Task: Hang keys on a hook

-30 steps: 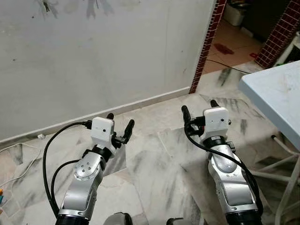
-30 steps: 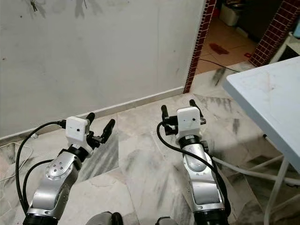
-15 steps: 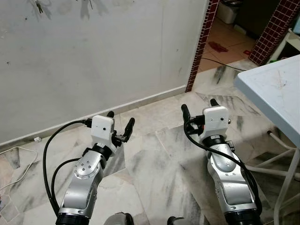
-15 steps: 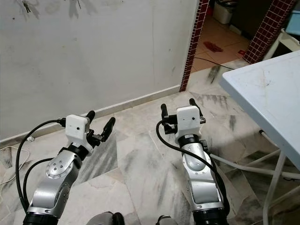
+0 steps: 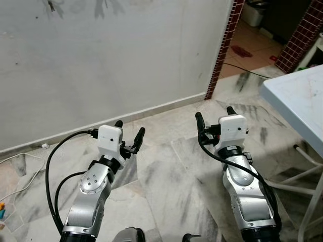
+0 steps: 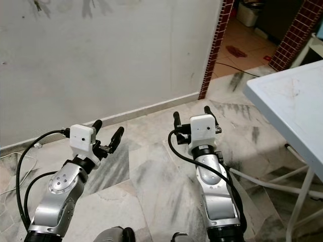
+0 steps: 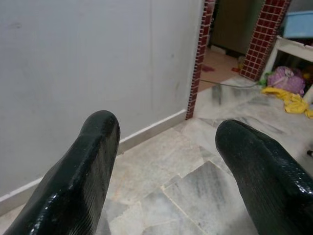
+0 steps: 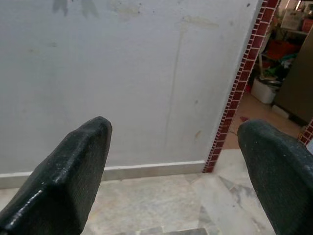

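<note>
A small dark object (image 5: pixel 50 5), possibly keys, hangs high on the grey-white wall (image 5: pixel 126 55) beside faint shadows; it is too small to identify. My left gripper (image 5: pixel 129 127) is raised over the marble floor, open and holding nothing. My right gripper (image 5: pixel 214 113) is held up beside it, also open and holding nothing. In the left wrist view the two black fingers (image 7: pixel 88 166) stand wide apart, facing the wall and floor. In the right wrist view the fingers (image 8: pixel 73 166) are equally spread toward the wall.
A white table (image 5: pixel 298 96) with thin white legs stands at the right. A red-brick doorway pillar (image 5: pixel 224 45) ends the wall, with a tiled room beyond. A white cable (image 5: pixel 20 156) lies on the floor at left. Yellow cloth (image 7: pixel 293 100) lies to the right of the doorway.
The whole picture has shifted slightly as the camera moved. Both arms hold the same raised pose, and both grippers remain open.
</note>
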